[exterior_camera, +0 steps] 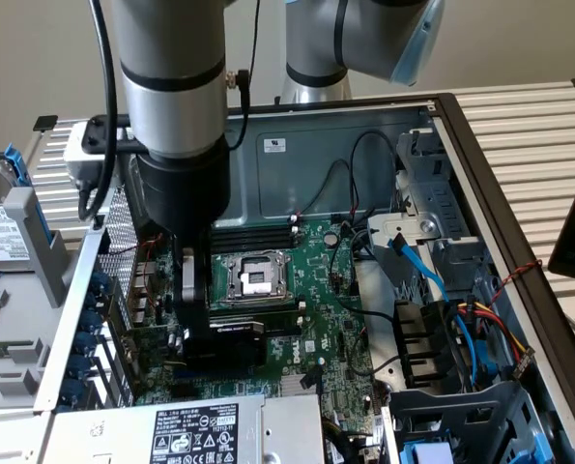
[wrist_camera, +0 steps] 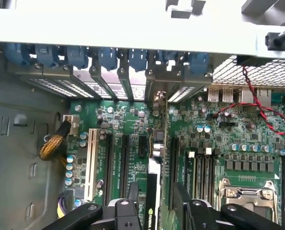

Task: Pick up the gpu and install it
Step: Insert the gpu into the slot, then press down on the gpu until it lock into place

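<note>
We are hovering our claw (wrist_camera: 154, 211) with fingers spread on either side of the gpu (wrist_camera: 153, 191), which is standing edge-on in its motherboard (wrist_camera: 228, 139) slot, bracket toward the rear openings, apparently seated.

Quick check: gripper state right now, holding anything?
Gripper: open, fingers on either side of the gpu, which stands on edge in the motherboard slot.
</note>
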